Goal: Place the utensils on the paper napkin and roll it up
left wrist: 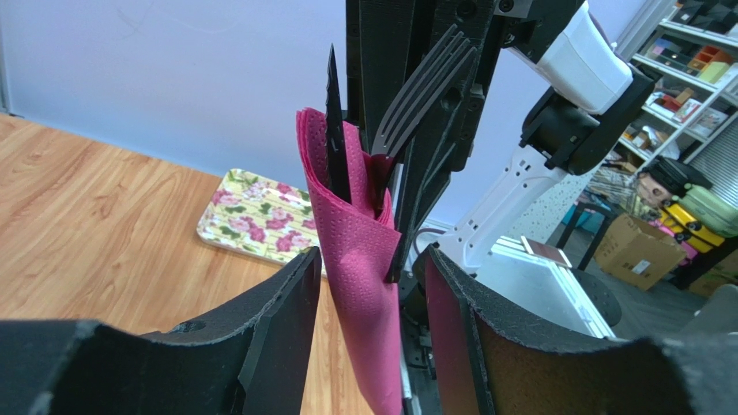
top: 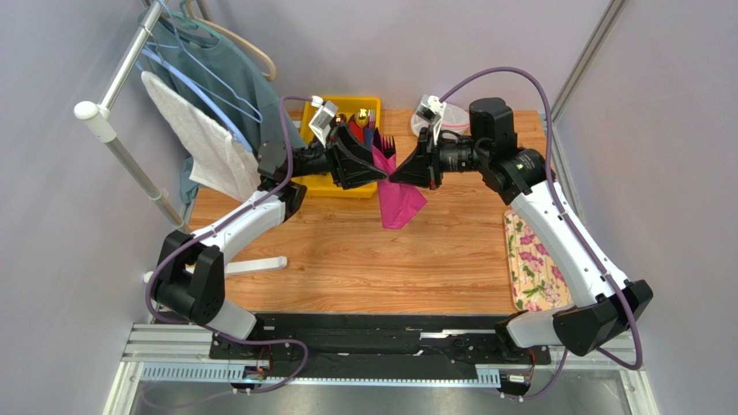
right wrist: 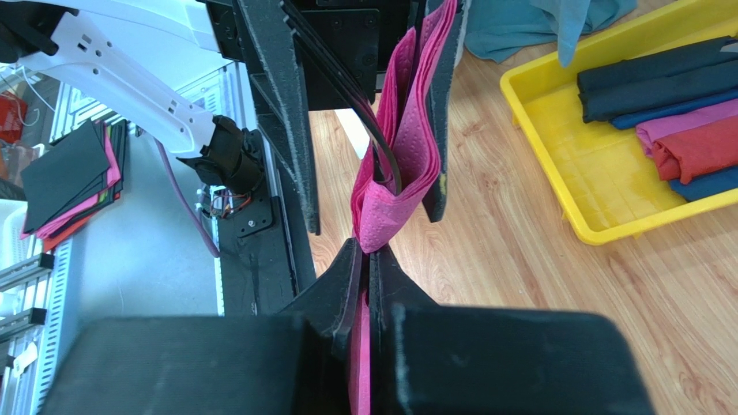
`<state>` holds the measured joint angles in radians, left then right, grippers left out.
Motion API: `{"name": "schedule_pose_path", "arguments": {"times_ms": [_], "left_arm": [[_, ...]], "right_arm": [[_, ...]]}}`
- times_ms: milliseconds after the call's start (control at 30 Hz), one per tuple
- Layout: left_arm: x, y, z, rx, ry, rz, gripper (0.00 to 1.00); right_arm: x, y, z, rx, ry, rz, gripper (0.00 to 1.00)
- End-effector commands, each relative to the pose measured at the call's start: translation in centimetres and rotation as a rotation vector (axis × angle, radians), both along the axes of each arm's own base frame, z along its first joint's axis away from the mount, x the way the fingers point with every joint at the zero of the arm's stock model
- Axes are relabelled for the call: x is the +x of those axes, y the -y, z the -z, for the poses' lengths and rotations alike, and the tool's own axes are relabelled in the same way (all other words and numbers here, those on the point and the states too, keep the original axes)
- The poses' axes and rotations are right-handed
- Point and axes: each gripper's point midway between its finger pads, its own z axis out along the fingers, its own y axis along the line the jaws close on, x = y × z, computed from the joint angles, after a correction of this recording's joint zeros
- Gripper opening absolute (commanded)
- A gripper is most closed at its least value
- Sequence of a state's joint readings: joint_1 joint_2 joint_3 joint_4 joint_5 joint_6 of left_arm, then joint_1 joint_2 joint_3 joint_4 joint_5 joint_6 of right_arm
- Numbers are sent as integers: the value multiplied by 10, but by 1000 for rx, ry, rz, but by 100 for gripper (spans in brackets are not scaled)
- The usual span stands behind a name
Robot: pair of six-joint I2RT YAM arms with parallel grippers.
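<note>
The top camera looked down from above and behind both arm bases, far enough back to take in the whole table [top: 346, 259]. Each wrist camera sat close behind its own pincer — left pincer [left wrist: 371, 255], right pincer [right wrist: 366, 251] — facing forward past it toward the other arm. All three shared the paper napkin [top: 400, 207] between the pincers.

Yellow bin [top: 346, 99] at back, floral tray [top: 533, 259] right; clothes rack [top: 121, 65] left

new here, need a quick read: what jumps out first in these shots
The magenta paper napkin hangs in mid-air above the table, wrapped around a dark fork and a second dark utensil. The right gripper pinches it, fingers shut, while the left gripper straddles it, fingers open; a yellow tray sits behind.
</note>
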<state>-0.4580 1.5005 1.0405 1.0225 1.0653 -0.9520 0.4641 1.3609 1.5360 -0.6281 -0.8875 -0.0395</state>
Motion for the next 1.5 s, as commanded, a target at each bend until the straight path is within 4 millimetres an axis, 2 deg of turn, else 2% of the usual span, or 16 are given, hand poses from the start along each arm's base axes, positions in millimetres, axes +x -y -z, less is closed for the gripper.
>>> {"name": "schedule_pose_path", "arguments": {"times_ms": [0,233,533,633,667,833,933,1067,1167,1267,1300,1400,1467], "left_arm": [[-17,-1,-27,-49,94,39,56],[-11,3,-28,-61,54,33,50],[-15,6,-35,-74,59,57,43],[-15,6,-34,-74,55,56,33],[-15,7,-34,-74,53,57,25],[-14,7,-34,-73,43,56,14],[-14,8,-36,-74,33,58,0],[-7,7,-36,-85,-15,34,0],[1,5,-38,-99,-52,21,0],[7,2,-41,-107,-69,13,0],[8,1,-42,-106,-70,14,0],[6,1,-45,-105,-60,24,0],[4,0,-47,-104,-59,26,0]], "right_arm": [[-6,-1,-32,56,155,-11,0],[-10,-3,-31,53,171,-22,0],[-9,-3,-26,42,170,-12,0],[-9,-3,-28,47,171,-8,0],[-9,-3,-28,47,173,-8,0],[-9,-4,-29,56,169,-8,0],[-9,-4,-27,54,163,-7,0],[-10,-2,-26,46,159,-1,0],[-9,1,-21,29,152,20,8],[-9,5,-20,17,145,45,30],[-9,6,-18,9,138,57,43],[-10,13,-15,-13,125,92,66],[-13,19,-14,-26,116,112,72]]}}
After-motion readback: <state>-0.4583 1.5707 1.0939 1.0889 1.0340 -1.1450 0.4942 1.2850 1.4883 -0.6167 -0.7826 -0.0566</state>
